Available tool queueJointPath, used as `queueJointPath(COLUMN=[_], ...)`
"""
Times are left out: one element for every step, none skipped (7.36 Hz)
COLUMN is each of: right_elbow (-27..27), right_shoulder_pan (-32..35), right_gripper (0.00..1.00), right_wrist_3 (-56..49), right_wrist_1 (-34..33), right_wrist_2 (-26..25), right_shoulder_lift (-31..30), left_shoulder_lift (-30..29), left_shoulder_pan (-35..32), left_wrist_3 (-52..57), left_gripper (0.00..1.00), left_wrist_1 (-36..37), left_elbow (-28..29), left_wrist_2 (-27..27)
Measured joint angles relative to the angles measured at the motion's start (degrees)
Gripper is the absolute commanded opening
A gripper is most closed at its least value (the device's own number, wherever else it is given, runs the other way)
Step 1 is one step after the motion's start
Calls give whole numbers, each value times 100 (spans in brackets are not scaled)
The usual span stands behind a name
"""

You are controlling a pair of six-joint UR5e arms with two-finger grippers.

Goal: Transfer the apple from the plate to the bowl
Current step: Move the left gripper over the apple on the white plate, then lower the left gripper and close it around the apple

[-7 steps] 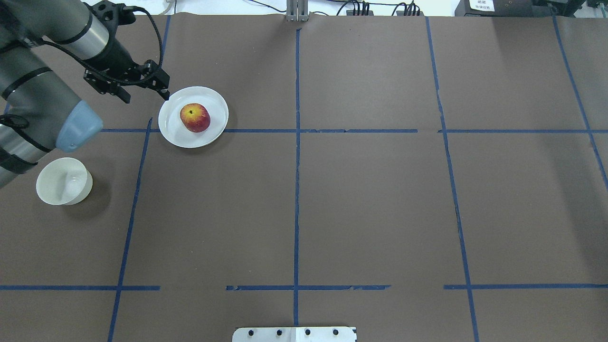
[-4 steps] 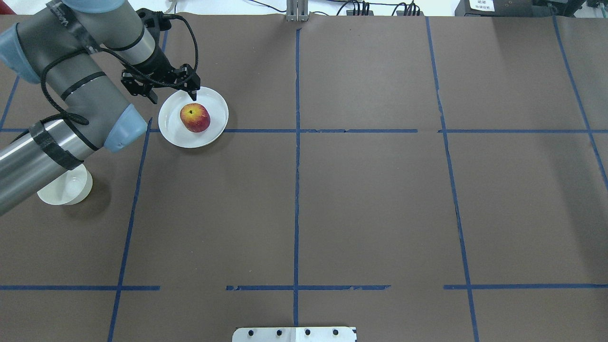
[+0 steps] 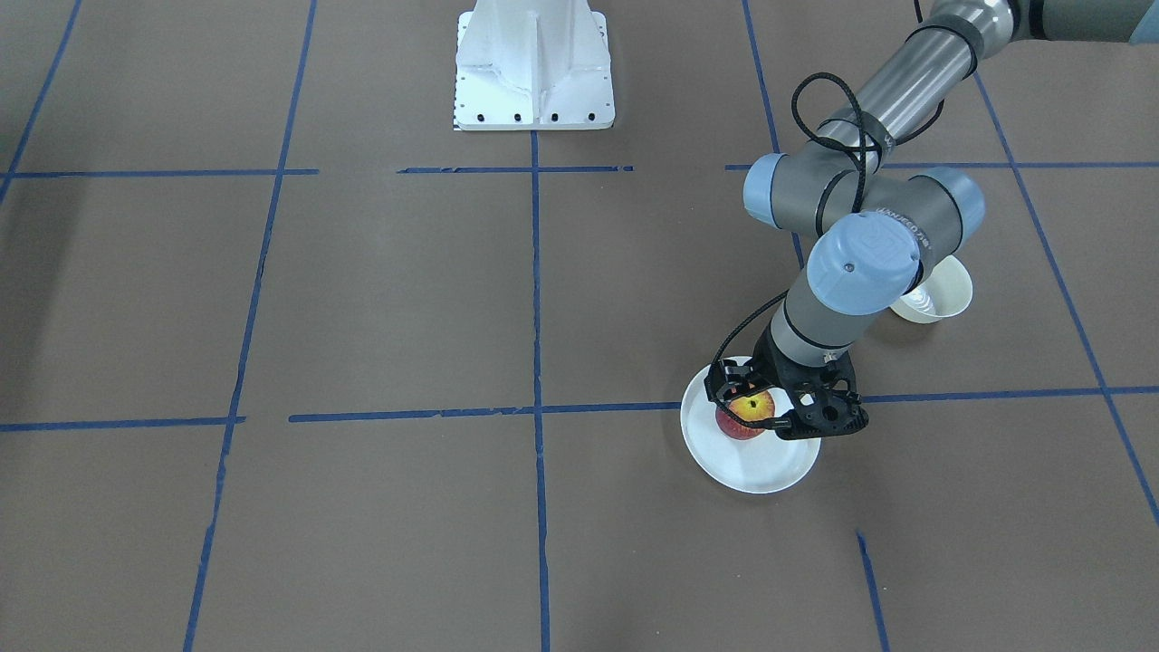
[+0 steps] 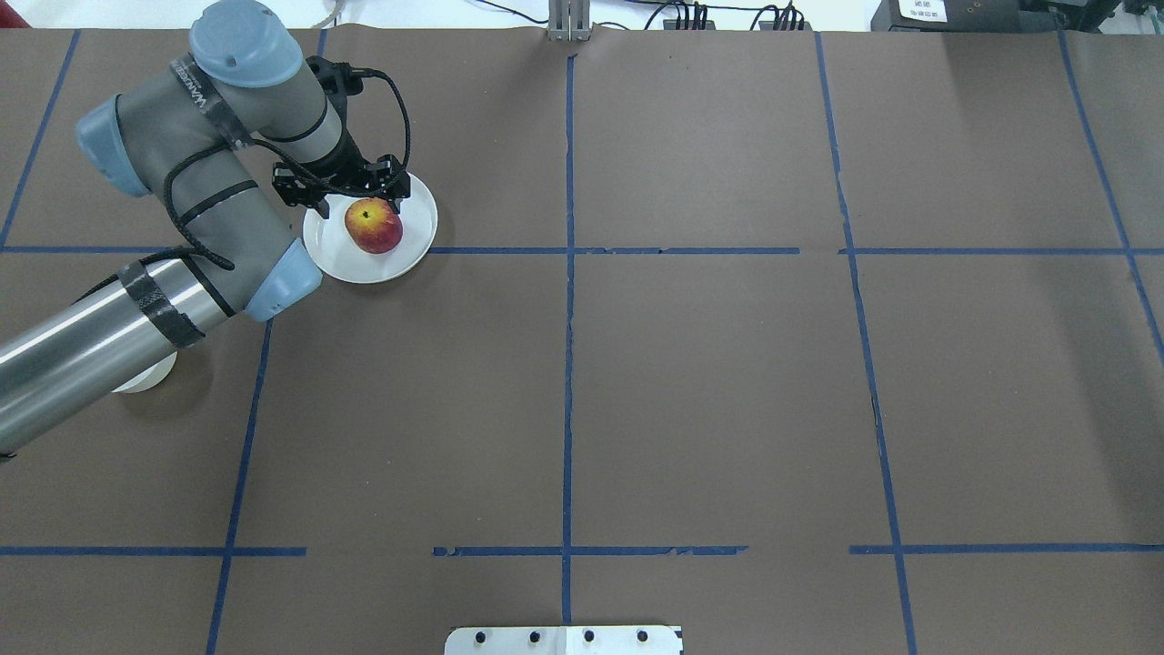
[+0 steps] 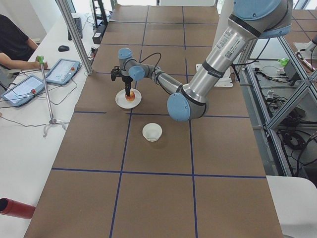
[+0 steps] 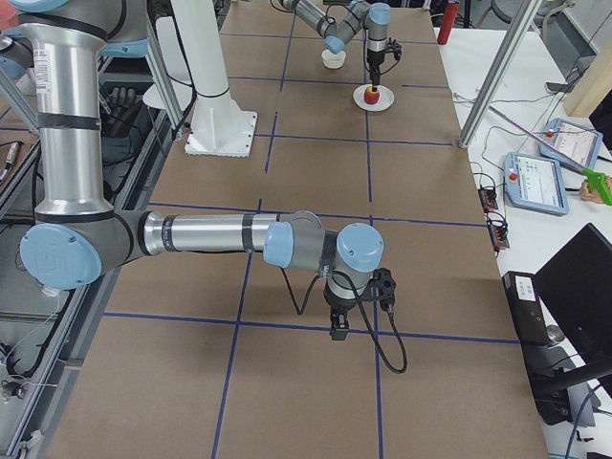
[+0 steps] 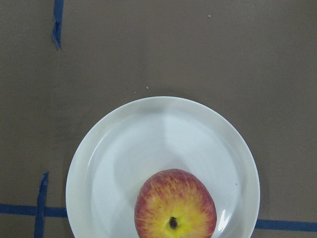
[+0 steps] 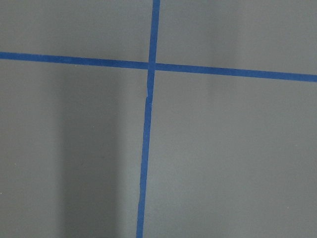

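Near the surface's left edge the bowl (image 3: 942,294) stands upright, well apart from the plate. In the overhead view the left arm (image 4: 91,327) lies across it and hides most of it. Further right, toward the far left corner, the plate (image 4: 364,268) lies flat over a blue tape line (image 4: 682,250). The apple (image 4: 373,226) sits near its middle, stem dimple facing straight up, too round to show a long axis. The left tool (image 4: 353,196) hangs over it, fingers spread. Near the right edge, the right tool (image 6: 337,325) points down; spread or pressed together, I cannot tell.
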Motion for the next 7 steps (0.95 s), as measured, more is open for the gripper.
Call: queueJointPath(right_elbow=[0,0,0,0,0,0,0], right_shoulder_pan=[0,0,0,0,0,0,0], right_gripper=[100,100,100,100,100,100,100], right_wrist_3=[0,0,0,0,0,0,0], right_wrist_1=[0,0,0,0,0,0,0], right_wrist_2=[0,0,0,0,0,0,0], right_shoulder_lift=[0,0,0,0,0,0,0], left_shoulder_lift=[-2,-2,-2,-2,-3,-2,-5], left_shoulder_pan=[19,39,63,90,120,149,172], left_wrist_3=[-7,-10,-10,-11,-11,-19,-34], left_gripper=[100,100,100,100,100,100,94], left_wrist_1=[-107,-215,-291,-345,-423,-508,-571], left_elbow=[90,188,259,299,351,410,460], left_wrist_2=[18,25,28,29,29,32,35])
